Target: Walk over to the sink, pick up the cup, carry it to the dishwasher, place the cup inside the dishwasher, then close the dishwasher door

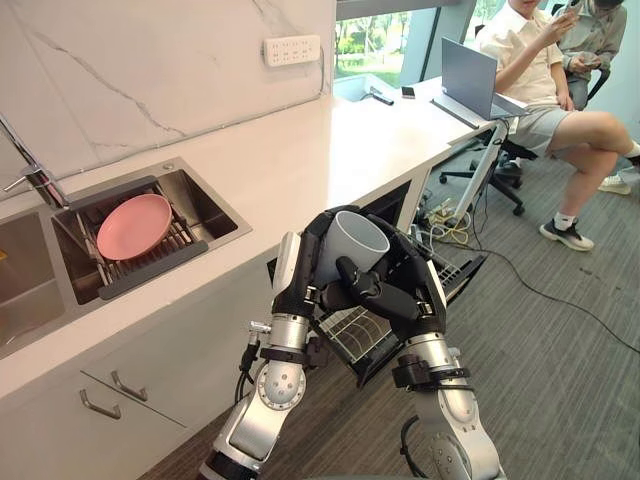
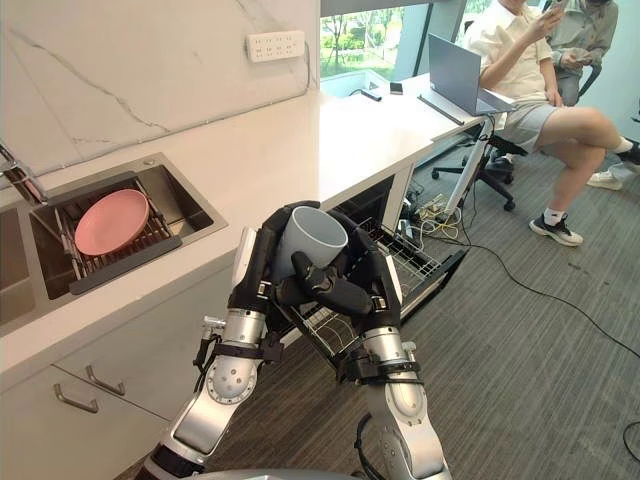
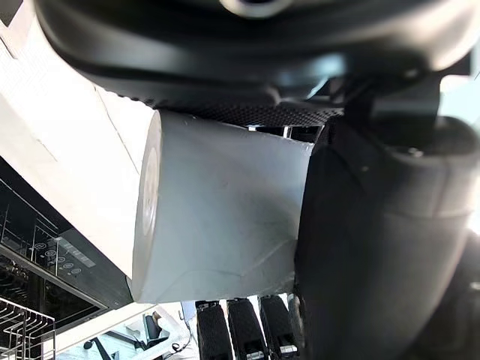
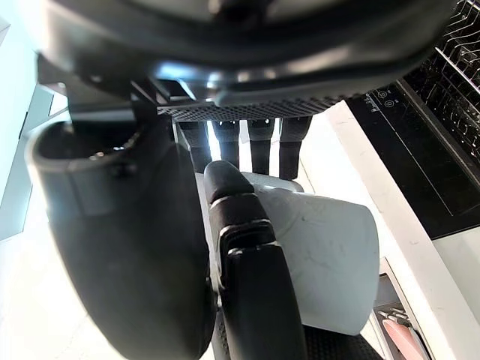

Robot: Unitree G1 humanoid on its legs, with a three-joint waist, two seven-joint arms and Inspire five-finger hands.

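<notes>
you have a white veined marble wall (image 1: 150,60) behind the long white worktop (image 1: 300,160), a grey carpet floor (image 1: 560,340), and a bright window (image 1: 370,45) beyond.

cup (image 1: 356,242) seemingly pale grey, pink plate (image 1: 133,225)
</notes>
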